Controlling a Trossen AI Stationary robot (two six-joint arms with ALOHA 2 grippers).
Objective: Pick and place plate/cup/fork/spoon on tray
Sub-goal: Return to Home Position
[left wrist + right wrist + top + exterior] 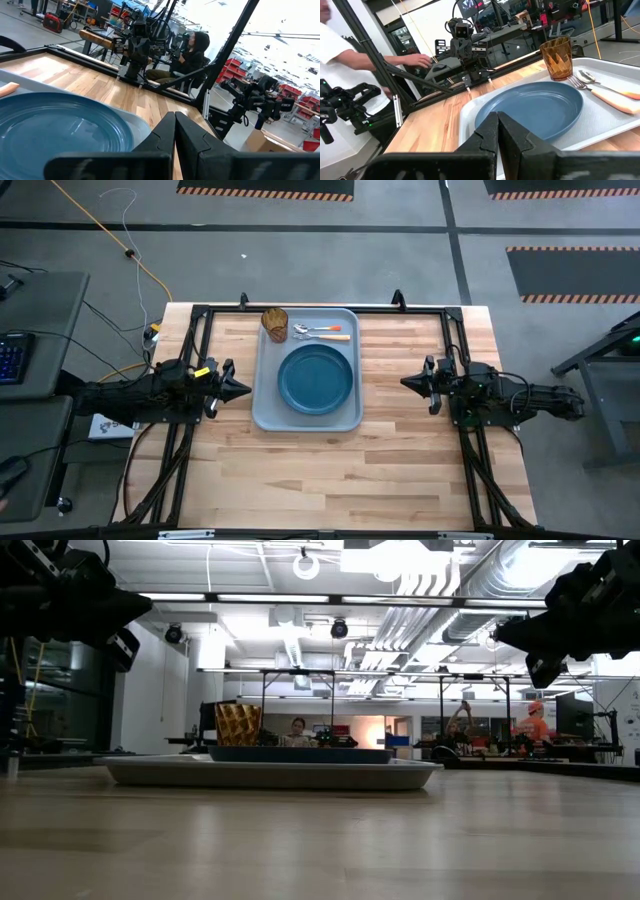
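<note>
The grey-blue tray (pixel 268 412) lies at the table's middle, toward the far edge. The dark blue plate (pixel 316 377) rests on it. The amber cup (pixel 275 322) stands upright at the tray's far left corner. The fork (pixel 328 336) and the spoon (pixel 320 328) lie side by side along the tray's far edge. My left gripper (pixel 246 388) is shut, just left of the tray, touching nothing. My right gripper (pixel 404 381) is shut, right of the tray, touching nothing. Both hang above the table in the low view.
Black frame rails (pixel 320 308) run along the table's far edge and down both sides. Bare wood lies toward the near edge (pixel 330 480). A person (pixel 192 47) sits beyond the table, and a person's hand (pixel 422 61) shows by the left arm's base.
</note>
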